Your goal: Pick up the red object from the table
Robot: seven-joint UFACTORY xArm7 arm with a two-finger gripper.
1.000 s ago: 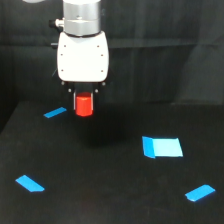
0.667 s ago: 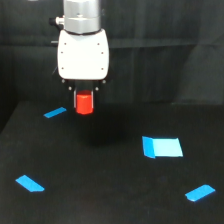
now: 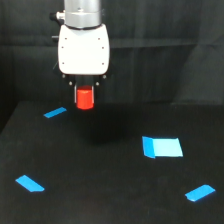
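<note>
Black cloth hangs behind a matte black desk (image 3: 110, 200), and only the exterior view is on hand.

Exterior view: the white end effector (image 3: 84, 96) hangs from the arm at about eleven o'clock in the picture, above the far part of the desk. Its two short dark fingers (image 3: 75, 95) are closed on the red object (image 3: 84, 98), one on each side, so the small red-orange cylinder sits clamped upright between them, just under the white housing. A faint dark patch on the desk lies below and slightly toward five o'clock from the cylinder. I judge that to be its shadow, which suggests the piece is already clear of the surface, though the dim black desk makes the gap hard to read.

Four blue tape pieces mark the desk: a thin strip (image 3: 55, 112) at nine o'clock from the cylinder and near it, a broad rectangle (image 3: 162, 147) toward four o'clock, a small piece (image 3: 30, 183) toward seven o'clock, and another (image 3: 199, 192) well apart at the lower right of the exterior view.

For the step in hand, the lift looks nearly done. Doing it well means keeping the squeeze steady and rising straight up without tilt, since the cylinder is short and held only at its sides, so a sideways jerk could let it slip.

No containers show anywhere on the desk, so nothing is held in any.
</note>
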